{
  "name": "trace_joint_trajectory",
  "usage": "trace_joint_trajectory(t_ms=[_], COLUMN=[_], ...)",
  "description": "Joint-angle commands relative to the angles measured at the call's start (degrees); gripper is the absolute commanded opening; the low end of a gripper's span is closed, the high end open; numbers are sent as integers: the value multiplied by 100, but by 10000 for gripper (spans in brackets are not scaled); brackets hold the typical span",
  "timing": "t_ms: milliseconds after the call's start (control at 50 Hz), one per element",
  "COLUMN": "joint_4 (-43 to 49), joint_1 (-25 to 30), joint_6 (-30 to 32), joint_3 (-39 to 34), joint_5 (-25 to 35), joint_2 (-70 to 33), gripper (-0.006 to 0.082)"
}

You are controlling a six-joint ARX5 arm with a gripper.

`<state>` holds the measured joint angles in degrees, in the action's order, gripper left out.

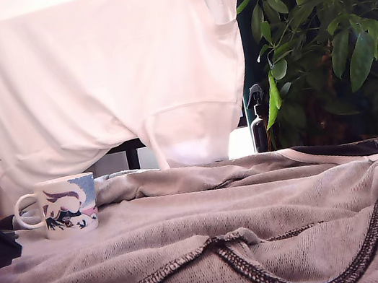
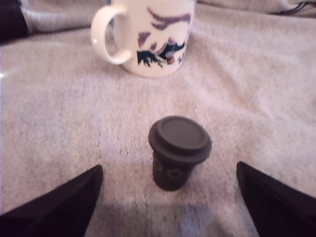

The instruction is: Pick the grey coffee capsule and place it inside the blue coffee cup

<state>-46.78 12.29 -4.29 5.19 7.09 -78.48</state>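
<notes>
The grey coffee capsule [image 2: 178, 152] stands upright on a grey knitted cloth [image 1: 263, 231] that covers the surface, wider rim uppermost, faint pale round marks on its side. It is free-standing; nothing touches it.

The gripper [image 2: 170, 197] has its two dark fingers [image 2: 59, 205] spread wide apart, one to each side of the capsule, with clear cloth between each finger and the capsule. The capsule sits roughly midway between them.

The blue coffee cup [image 2: 153, 39] stands upright on the same cloth, beyond the capsule from the gripper and well apart from it. In the wrist view its loop handle and its blue, navy and purple illustration are visible. Its interior cannot be seen in either view.

In the exterior view the cup [image 1: 65, 206] stands at the exterior view's left. A dark shape at the left edge is probably part of the arm; the capsule is not visible there. Behind the surface hang a white sheet [image 1: 111, 74] and, at the exterior view's right, a leafy plant [image 1: 330, 28] with a dark spray bottle [image 1: 259, 118] beside it.
</notes>
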Motion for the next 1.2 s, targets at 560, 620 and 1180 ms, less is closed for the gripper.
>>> trace_joint_trajectory(t_ms=[560,620,1180], joint_4=[-155,-179,-1320], joint_1=[26,26,26], joint_6=[17,17,-173], joint_3=[433,433,780], joint_5=[212,212,623], joint_2=[-658,-654,-466], gripper=[75,75,75])
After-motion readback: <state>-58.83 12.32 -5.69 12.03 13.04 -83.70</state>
